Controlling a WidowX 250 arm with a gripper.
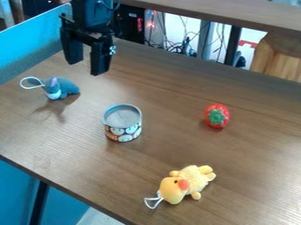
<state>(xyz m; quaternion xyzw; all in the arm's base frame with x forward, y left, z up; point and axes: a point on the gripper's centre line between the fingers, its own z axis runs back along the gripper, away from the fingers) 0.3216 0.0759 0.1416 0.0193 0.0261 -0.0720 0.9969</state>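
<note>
The brown wooden desk (64, 140) has its front edge running slantwise across the lower left of the view, and the yellow plush duck (174, 190) lies on its side nearest to this edge, with its white loop pointing to it. The blue plush animal (61, 88) is near the left back edge, beside which a blue panel (29, 46) stands. The round tin (123, 130) with cartoon faces stands upright between the plush animal and the duck, touching neither. The red toy strawberry (217, 116) is to the right, well apart from the tin and from the far edge. Wide stretches of wood separate the four things, so there is room around each of them.

The claw (85, 68) hangs above the desk at the upper left. It is open, with a broad gap between its two black fingers, and it holds nothing. Nearest to it is the blue plush animal, which it does not touch.
</note>
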